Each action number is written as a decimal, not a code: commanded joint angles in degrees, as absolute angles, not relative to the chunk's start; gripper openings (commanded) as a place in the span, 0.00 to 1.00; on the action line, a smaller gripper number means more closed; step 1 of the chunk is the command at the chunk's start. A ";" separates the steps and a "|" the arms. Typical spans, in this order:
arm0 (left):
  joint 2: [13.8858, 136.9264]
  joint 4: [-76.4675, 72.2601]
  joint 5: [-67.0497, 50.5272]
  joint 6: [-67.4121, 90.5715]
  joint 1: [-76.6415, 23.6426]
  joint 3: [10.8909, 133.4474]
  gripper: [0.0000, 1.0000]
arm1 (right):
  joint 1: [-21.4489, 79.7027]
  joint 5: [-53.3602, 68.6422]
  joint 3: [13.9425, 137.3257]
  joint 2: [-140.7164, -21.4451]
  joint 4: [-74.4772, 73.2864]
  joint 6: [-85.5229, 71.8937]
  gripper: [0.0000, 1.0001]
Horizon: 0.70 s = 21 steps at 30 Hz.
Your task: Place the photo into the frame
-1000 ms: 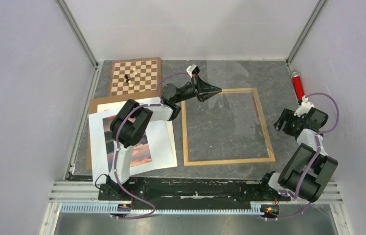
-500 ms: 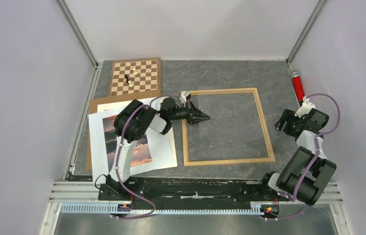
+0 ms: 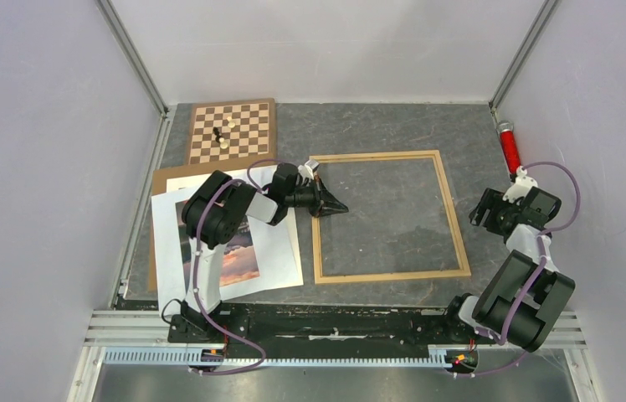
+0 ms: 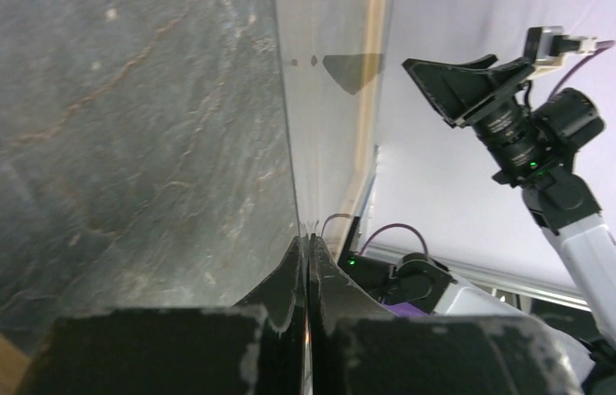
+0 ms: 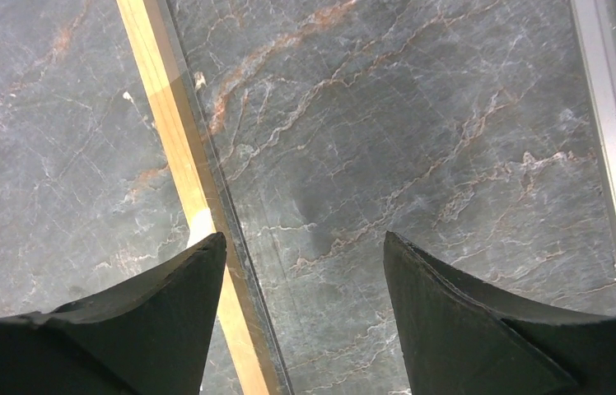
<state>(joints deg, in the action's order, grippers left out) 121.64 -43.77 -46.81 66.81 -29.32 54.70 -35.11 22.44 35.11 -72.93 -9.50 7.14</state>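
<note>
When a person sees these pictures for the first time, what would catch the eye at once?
The large light-wood frame lying flat in the middle of the dark table draws the eye first. At its left border the left gripper is shut on the edge of what looks like a clear sheet. Further left, the photo with its sunset colours lies on white sheets.

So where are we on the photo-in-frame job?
Done: the frame lies flat on the table, no photo in it. In hand: the left tool is shut on a clear pane at its edge, by the frame's left rail; the right tool hangs open to the right of the right rail, empty. Left: the photo lies on white sheets to the left, not yet picked up or placed.
</note>
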 commanded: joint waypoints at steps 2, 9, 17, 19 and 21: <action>119.57 -36.55 -44.63 58.05 -29.03 56.70 0.02 | -35.17 23.43 33.76 -71.39 -6.88 8.25 0.73; 118.77 -32.29 -43.53 54.94 -28.59 58.16 0.02 | -35.22 23.08 32.29 -70.82 -6.82 10.17 0.73; 117.44 -31.88 -42.59 54.10 -27.78 58.27 0.02 | -35.19 23.03 32.00 -69.88 -6.84 10.54 0.72; 117.25 -31.80 -42.28 54.01 -27.54 57.99 0.02 | -35.23 23.20 31.90 -69.83 -6.86 10.55 0.72; 117.24 -31.65 -42.01 53.86 -27.42 57.86 0.02 | -35.20 23.32 31.94 -69.75 -6.86 10.55 0.72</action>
<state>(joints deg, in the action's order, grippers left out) 120.68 -31.29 -43.83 57.25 -28.29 56.84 -35.11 22.46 32.01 -71.18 -8.99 9.69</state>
